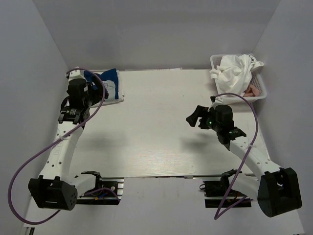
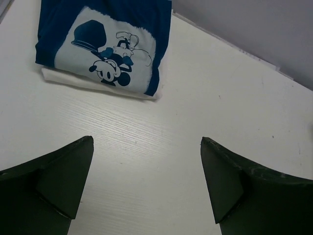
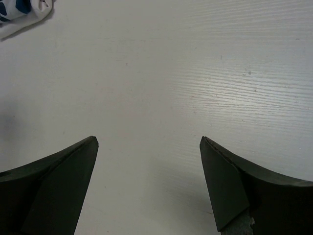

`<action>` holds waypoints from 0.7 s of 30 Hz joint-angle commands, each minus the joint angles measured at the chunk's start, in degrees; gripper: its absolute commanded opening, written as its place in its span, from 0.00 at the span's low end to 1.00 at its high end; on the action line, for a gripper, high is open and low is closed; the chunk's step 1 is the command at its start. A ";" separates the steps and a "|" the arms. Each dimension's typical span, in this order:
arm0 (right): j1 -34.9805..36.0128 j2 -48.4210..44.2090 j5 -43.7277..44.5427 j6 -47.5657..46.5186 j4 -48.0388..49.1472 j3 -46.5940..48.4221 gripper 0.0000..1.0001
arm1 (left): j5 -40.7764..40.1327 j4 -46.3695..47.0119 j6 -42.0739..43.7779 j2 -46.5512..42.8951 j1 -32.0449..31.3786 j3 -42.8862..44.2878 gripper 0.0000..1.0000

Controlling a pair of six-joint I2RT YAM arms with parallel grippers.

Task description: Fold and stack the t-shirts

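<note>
Your left hand [image 2: 146,147] and right hand [image 3: 149,144] both hover over the white tabletop [image 1: 156,132], spread apart and empty. The folded navy cartoon-print t-shirt [image 2: 107,44] lies atop a folded white t-shirt [image 2: 58,77] far left; a crumpled white t-shirt [image 1: 234,68] fills the white mesh basket [image 1: 261,93].

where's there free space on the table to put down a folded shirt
The white tabletop is bare through its whole middle, between the folded navy blue cartoon-print t-shirt at far left and the white plastic mesh basket at far right; only the right hand hangs above it. Crowded: the basket, heaped with crumpled white t-shirts.
</note>
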 commanded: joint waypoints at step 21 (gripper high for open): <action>-0.12 0.04 2.35 -2.03 -0.25 -0.65 0.90 | -9.17 1.46 16.04 53.04 5.40 33.48 1.00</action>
